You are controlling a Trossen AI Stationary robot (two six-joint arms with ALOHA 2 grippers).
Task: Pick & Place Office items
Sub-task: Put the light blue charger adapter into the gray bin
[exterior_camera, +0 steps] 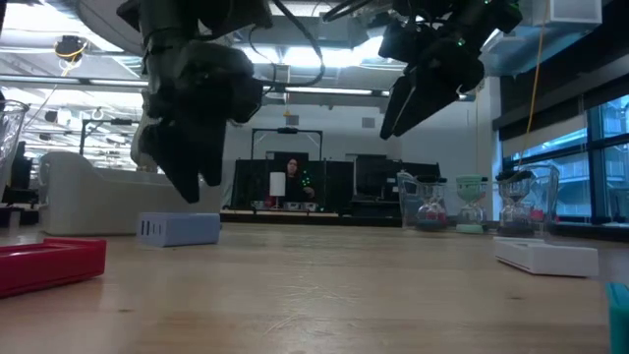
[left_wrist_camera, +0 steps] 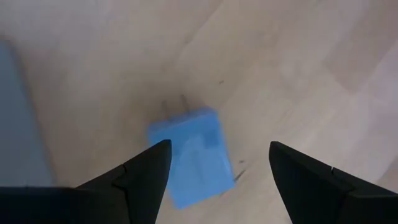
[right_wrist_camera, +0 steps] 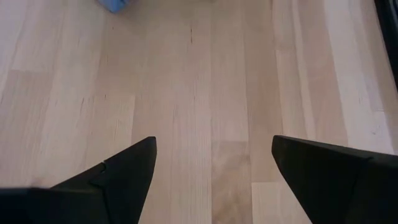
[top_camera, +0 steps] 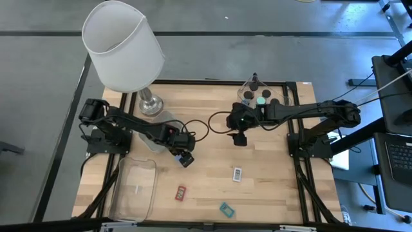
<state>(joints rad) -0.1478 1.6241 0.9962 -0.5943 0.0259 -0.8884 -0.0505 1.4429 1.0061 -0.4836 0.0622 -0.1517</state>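
A small blue block (left_wrist_camera: 193, 155) with two thin prongs at one end lies flat on the wooden table (top_camera: 212, 167). My left gripper (left_wrist_camera: 217, 146) hangs open just above it, pointing steeply down, one finger over each side of the block and clear of it. In the low view the block (exterior_camera: 179, 228) lies under the left fingers (exterior_camera: 187, 182). My right gripper (top_camera: 239, 138) waits open above bare wood near the table's middle, holding nothing. On the near part of the table lie a red piece (top_camera: 181, 191), a white labelled piece (top_camera: 237, 173) and a teal piece (top_camera: 226, 209).
A clear tray (top_camera: 136, 187) sits at the near left. Another clear tray (top_camera: 252, 87) at the far right holds dark round caps. A white-shaded lamp (top_camera: 125, 45) stands at the far left, its metal base (top_camera: 151, 104) behind the left arm. A person shows beyond the table.
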